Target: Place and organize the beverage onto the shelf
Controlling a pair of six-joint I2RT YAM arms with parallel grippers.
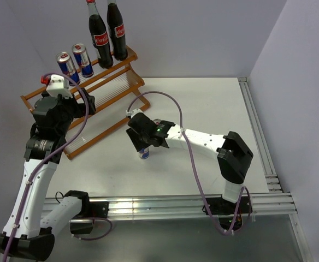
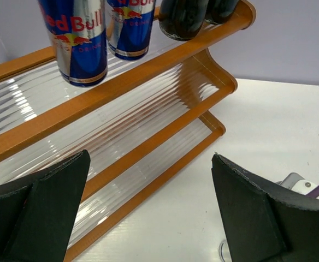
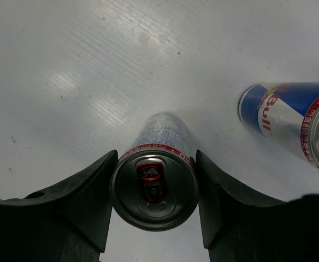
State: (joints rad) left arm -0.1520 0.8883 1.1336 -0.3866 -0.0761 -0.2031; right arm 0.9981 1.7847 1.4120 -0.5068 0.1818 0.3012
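Observation:
Two cola bottles and two energy-drink cans stand on the top tier of the wooden shelf. My left gripper hovers open in front of the shelf's lower tiers, holding nothing. On the table, my right gripper comes down over an upright can, its fingers pressed against both sides near the rim. In the top view that can shows just below the right gripper. Another can stands to its right.
The shelf rails slope across the left wrist view, with the can bottoms and a bottle base above. The right arm's cable loops over the table. An aluminium frame runs along the table's right edge.

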